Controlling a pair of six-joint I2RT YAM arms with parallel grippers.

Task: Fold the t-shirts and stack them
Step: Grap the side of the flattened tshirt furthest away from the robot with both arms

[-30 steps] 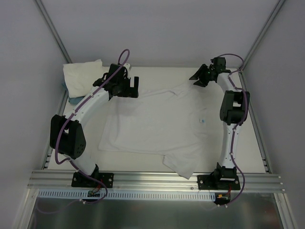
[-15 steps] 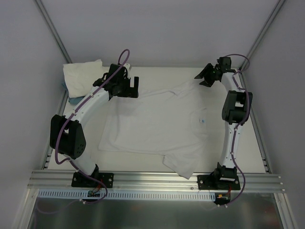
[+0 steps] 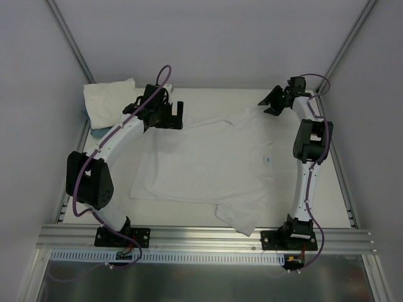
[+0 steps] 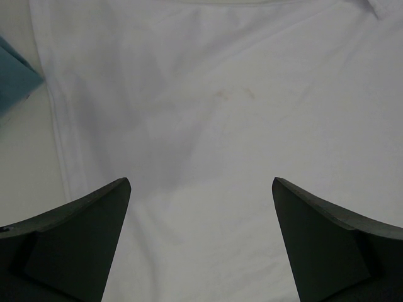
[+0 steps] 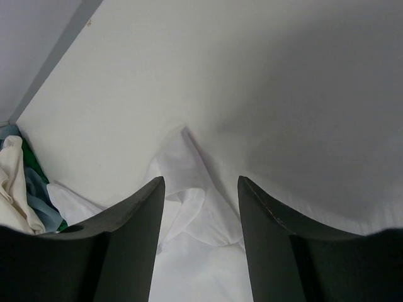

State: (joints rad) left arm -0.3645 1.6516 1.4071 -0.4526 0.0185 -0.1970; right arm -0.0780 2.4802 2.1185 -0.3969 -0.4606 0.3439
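Note:
One white t-shirt [image 3: 208, 157] lies spread flat across the middle of the table, a sleeve sticking out near the front. A second white t-shirt [image 3: 108, 99] lies folded at the back left. My left gripper [image 3: 171, 117] hovers over the spread shirt's back-left part. Its fingers stand wide open, with smooth white cloth [image 4: 208, 113] below my left gripper [image 4: 200, 184] and nothing between them. My right gripper [image 3: 269, 104] is at the back right, open. Under my right gripper [image 5: 200, 181] lies the shirt's bunched sleeve [image 5: 201, 201]; the fingers do not hold it.
A teal-blue flat item [image 3: 97, 132] sticks out under the folded shirt, and its corner [image 4: 14, 78] lies beside the spread shirt's edge. Coloured cloth [image 5: 28, 189] shows at the left of the right wrist view. Grey walls and metal rails [image 3: 343, 170] close in the table.
My right gripper has moved a little to the right, still over the shirt's sleeve. The left arm and the shirts have not moved.

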